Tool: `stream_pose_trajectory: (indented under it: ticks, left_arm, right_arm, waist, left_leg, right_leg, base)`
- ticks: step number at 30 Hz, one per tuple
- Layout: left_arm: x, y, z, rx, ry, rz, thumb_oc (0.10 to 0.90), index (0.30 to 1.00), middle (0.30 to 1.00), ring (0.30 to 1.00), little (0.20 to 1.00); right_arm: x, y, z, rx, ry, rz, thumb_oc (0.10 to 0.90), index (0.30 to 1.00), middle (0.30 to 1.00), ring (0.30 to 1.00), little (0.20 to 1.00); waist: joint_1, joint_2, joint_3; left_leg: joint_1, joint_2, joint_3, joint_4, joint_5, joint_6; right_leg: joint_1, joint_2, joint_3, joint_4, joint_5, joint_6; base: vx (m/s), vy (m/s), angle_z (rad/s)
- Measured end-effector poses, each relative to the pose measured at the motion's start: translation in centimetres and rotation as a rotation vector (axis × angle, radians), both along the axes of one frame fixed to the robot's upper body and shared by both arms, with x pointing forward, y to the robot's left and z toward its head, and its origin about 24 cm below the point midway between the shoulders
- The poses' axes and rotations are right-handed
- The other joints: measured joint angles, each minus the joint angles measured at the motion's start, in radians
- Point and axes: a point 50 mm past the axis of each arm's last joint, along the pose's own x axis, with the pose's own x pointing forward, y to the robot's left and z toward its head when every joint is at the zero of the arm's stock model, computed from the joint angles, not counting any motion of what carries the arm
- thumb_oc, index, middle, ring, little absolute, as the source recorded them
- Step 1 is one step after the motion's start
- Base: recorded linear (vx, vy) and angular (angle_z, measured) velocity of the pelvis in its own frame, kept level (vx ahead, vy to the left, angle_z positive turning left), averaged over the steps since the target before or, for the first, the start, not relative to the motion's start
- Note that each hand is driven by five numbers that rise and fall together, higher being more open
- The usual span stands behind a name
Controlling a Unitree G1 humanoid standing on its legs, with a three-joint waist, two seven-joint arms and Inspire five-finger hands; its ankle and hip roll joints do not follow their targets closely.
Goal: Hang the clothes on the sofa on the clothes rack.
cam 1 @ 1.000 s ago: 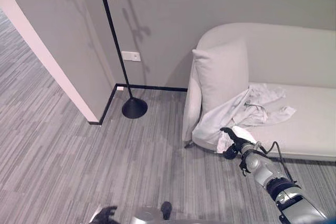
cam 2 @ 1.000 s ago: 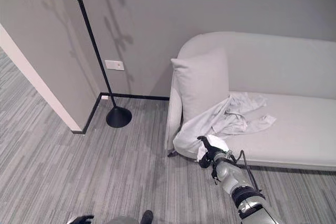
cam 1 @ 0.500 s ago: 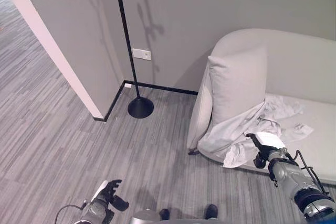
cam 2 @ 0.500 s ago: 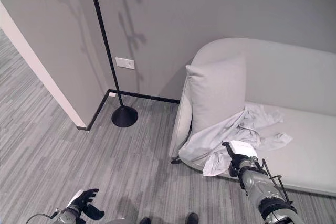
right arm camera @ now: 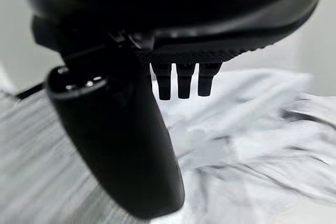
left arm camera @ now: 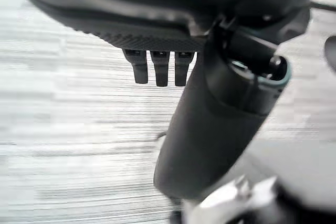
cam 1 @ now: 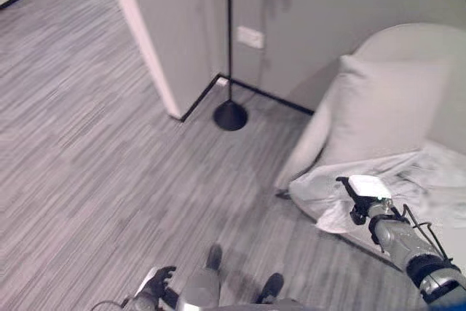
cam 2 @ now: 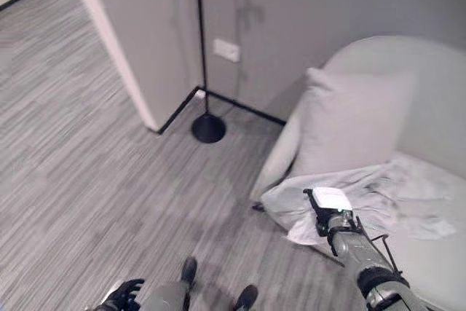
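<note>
Your right hand (cam 2: 329,213) hovers with fingers straight and empty over the clothes (cam 2: 378,198) on the sofa (cam 2: 429,92); lower it and gather a thick fold.

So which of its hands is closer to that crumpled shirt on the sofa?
The right hand. It hovers over the shirt at the sofa's front edge, fingers straight. The left hand hangs low over the carpet, well away.

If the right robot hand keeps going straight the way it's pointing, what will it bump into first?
Most likely the crumpled garment on the sofa. The right robot hand hovers open at its near edge, and its own wrist view shows pale cloth straight past the fingers. How close is hard to judge.
</note>
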Motion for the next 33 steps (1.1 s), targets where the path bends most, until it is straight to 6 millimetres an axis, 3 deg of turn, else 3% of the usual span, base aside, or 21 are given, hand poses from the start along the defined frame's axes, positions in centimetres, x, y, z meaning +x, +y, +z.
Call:
stream_pose_trajectory:
  ticks: [1,6,15,18,24,29,33]
  left_arm:
    - [0.0,-0.1,0.0,0.018,-0.001,-0.033,0.800,0.900,0.900,0.900,0.900]
    - [0.5,-0.1,0.3,0.043,-0.036,-0.089,0.800,0.900,0.900,0.900,0.900]
    - [6.9,-1.2,3.1,0.110,-0.293,-0.245,0.800,0.900,0.900,0.900,0.900]
    - [7.9,-1.3,3.6,0.114,-0.334,-0.243,0.800,0.900,0.900,0.900,0.900]
    - [8.5,-1.6,4.0,0.137,-0.370,-0.259,0.800,0.900,0.900,0.900,0.900]
    - [8.3,-1.8,3.9,0.144,-0.370,-0.296,0.800,0.900,0.900,0.900,0.900]
    - [8.6,-1.4,4.2,0.161,-0.390,-0.282,0.800,0.900,0.900,0.900,0.900]
  right_arm:
    - [0.7,0.4,0.5,-0.002,-0.030,0.015,0.800,0.900,0.900,0.900,0.900]
    - [2.4,1.3,2.1,-0.041,-0.132,0.067,0.800,0.900,0.900,0.900,0.900]
    - [4.7,1.8,5.4,-0.192,-0.322,0.131,0.800,0.900,0.900,0.900,0.900]
    - [4.7,1.9,5.5,-0.203,-0.338,0.139,0.800,0.900,0.900,0.900,0.900]
    - [4.5,1.4,5.5,-0.264,-0.380,0.147,0.800,0.900,0.900,0.900,0.900]
    - [5.5,1.6,6.8,-0.341,-0.449,0.182,0.800,0.900,0.900,0.900,0.900]
    - [6.8,2.1,9.0,-0.433,-0.539,0.235,0.800,0.900,0.900,0.900,0.900]
  waist:
    - [0.000,0.009,0.015]
    - [0.013,0.007,0.046]
    - [0.013,-0.023,0.118]
    - [0.000,-0.030,0.127]
    - [-0.006,-0.023,0.150]
    - [-0.024,-0.008,0.166]
    - [-0.045,0.002,0.174]
  left_leg:
    - [0.005,-0.009,0.002,-0.038,0.037,0.010]
    - [0.004,-0.042,0.016,-0.082,0.065,0.032]
    - [-0.054,-0.048,0.014,-0.082,0.069,0.041]
    - [-0.061,-0.049,0.005,-0.082,0.069,0.041]
    - [-0.092,-0.048,-0.003,-0.080,0.077,0.038]
    - [-0.134,-0.042,-0.005,-0.080,0.090,0.033]
    - [-0.202,-0.037,0.001,-0.082,0.100,0.018]
  right_leg:
    - [-0.009,-0.006,0.005,0.003,0.011,0.010]
    - [-0.038,-0.032,0.050,-0.001,0.031,0.030]
    - [-0.094,-0.032,0.051,0.004,0.037,0.037]
    - [-0.097,-0.031,0.044,0.003,0.035,0.037]
    - [-0.125,-0.031,0.039,-0.001,0.036,0.037]
    - [-0.166,-0.029,0.044,-0.001,0.038,0.043]
    - [-0.241,-0.025,0.063,-0.001,0.059,0.036]
  base:
    - [0.06,0.046,0.14]
    - [0.06,0.079,0.01]
    - [0.04,0.024,0.01]
    - [0.03,-0.008,0.06]
    - [0.01,-0.008,0.02]
    - [0.02,-0.008,-0.02]
    - [0.01,-0.002,-0.11]
